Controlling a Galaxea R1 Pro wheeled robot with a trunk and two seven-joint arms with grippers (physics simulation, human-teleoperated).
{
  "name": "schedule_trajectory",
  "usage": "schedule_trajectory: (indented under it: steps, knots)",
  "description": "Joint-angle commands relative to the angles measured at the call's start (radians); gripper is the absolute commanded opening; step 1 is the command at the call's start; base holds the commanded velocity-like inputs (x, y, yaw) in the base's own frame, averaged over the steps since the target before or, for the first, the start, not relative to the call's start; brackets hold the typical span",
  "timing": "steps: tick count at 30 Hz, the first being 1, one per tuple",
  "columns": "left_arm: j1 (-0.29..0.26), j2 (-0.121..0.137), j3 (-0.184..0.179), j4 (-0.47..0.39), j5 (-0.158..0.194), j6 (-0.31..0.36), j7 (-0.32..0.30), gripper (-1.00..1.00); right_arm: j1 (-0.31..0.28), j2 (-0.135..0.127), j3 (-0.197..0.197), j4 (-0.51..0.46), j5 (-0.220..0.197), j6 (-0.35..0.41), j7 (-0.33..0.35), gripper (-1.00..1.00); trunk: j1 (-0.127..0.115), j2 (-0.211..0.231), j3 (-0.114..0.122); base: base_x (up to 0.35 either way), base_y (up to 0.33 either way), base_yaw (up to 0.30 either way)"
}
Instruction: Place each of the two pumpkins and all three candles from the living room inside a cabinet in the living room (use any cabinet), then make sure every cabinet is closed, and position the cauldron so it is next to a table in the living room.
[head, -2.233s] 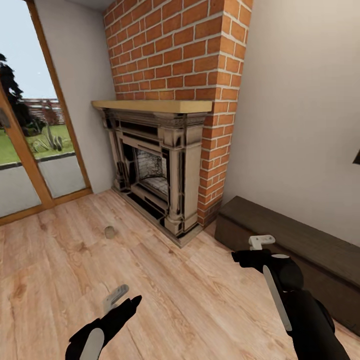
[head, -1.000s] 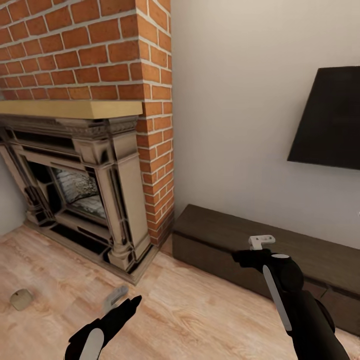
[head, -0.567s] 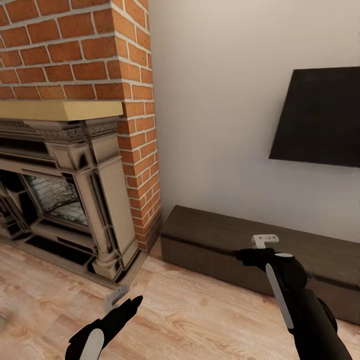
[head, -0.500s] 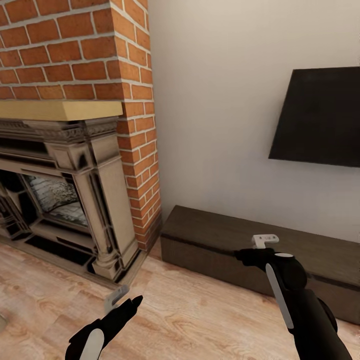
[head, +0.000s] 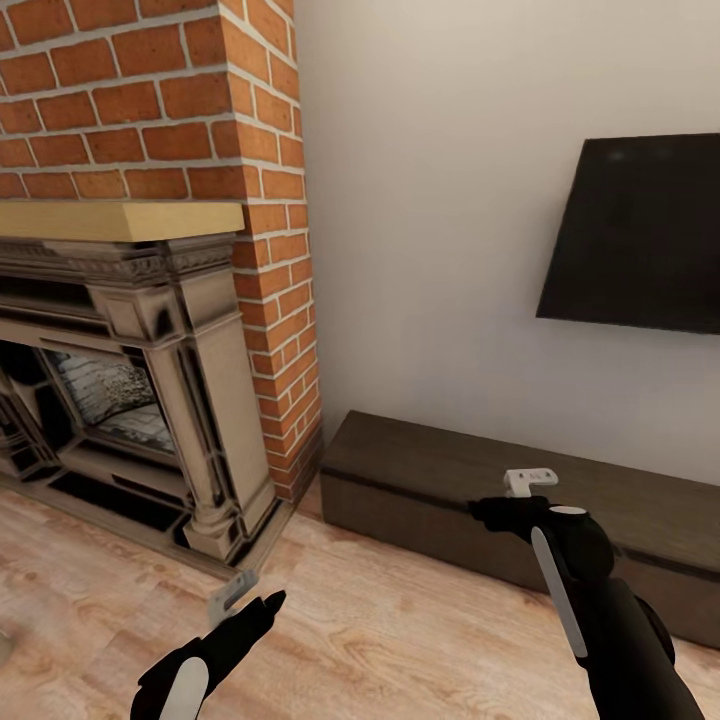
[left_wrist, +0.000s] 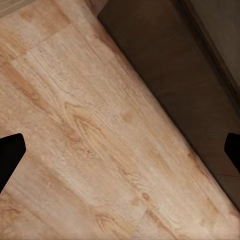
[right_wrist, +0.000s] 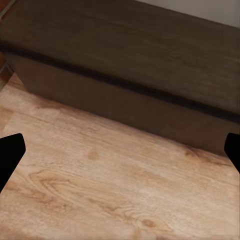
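Cabinet (head: 470, 480): long, low, dark brown unit against the pale wall, its front shut, right of the fireplace.
Fireplace (head: 150, 380): ornate surround under a tan mantel, set in a red brick chimney, at far left.
Left gripper (head: 232, 592): raised over the wooden floor (head: 400, 640); fingers apart, holding nothing.
Right gripper (head: 528, 482): raised in front of the cabinet's top; fingers apart, holding nothing.
Screen (head: 640, 240): black panel on the wall above the cabinet's right part.
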Motion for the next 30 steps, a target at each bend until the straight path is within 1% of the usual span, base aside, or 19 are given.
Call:
schedule_trajectory:
  steps: [1,5,10,18,21,25,26,30]
  knots:
    - [-0.001,-0.001,0.001,-0.002,0.01,0.005,0.008,1.0,-0.001,0.0,0.001,-0.001,0.001,0.005,0.001,1.0,0.0,-0.001,-0.001,0.033,0.0,-0.004]
    - [-0.001,0.0,-0.001,-0.002,0.01,0.004,0.008,1.0,-0.001,0.0,0.001,-0.001,0.001,0.005,0.001,1.0,0.0,-0.001,-0.001,0.139,0.0,-0.002]
    - [-0.001,0.0,-0.003,-0.002,0.009,0.004,0.008,1.0,-0.001,0.001,0.001,-0.001,0.001,0.006,0.001,1.0,0.0,-0.001,-0.001,0.271,0.0,-0.039]
    - [-0.001,0.0,0.002,0.001,0.01,0.004,0.007,1.0,-0.003,0.002,0.0,-0.001,0.001,0.006,0.001,1.0,0.0,-0.001,-0.001,0.321,0.0,-0.224]
    - [-0.001,0.0,0.004,0.002,0.01,0.004,0.007,1.0,-0.003,0.011,-0.013,-0.001,0.001,0.008,0.001,1.0,0.0,-0.001,-0.001,0.238,0.0,-0.289]
    - [-0.001,0.002,0.008,-0.003,0.01,0.005,0.007,1.0,-0.005,0.017,-0.044,-0.001,-0.003,0.012,0.001,1.0,0.0,-0.001,-0.001,0.09,0.0,-0.296]
    - [-0.001,0.003,0.015,-0.009,0.011,0.008,0.007,1.0,-0.007,0.019,-0.064,-0.002,-0.006,0.015,0.001,1.0,0.0,-0.001,-0.001,0.04,0.0,-0.298]
    - [-0.001,0.005,0.048,-0.023,0.011,0.016,0.009,1.0,-0.014,0.027,-0.11,-0.001,-0.022,0.022,0.001,1.0,0.0,-0.001,-0.001,0.024,0.0,-0.299]
